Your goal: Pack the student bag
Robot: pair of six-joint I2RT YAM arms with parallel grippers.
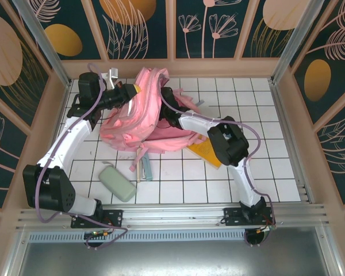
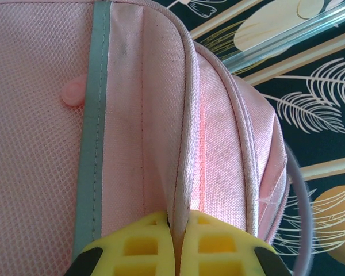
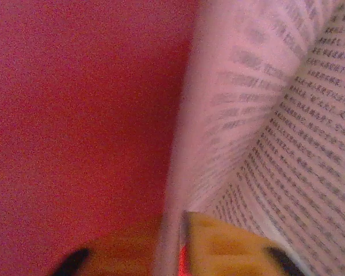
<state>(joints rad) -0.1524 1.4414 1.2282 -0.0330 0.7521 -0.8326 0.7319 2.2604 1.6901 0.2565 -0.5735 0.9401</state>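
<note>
1. The student bag (image 1: 139, 112) lies on the table (image 1: 190, 184), reached by both arms' jaws. A book's printed pages (image 3: 287, 144) are inside it, just right of the right jaws.
2. The left jaws are clamped tight on the bag's piped seam (image 2: 184, 144).
3. The right jaws are inside the bag with a page edge between them; whether they grip it is unclear.

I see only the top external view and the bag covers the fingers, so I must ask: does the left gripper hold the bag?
Observer: Yes. In the left wrist view the left gripper is shut on a piped seam of the student bag.
Operator: And the right gripper?
Observer: In its wrist view printed pages curl right beside the right gripper, against a red surface. Whether it grips them is unclear.
</note>
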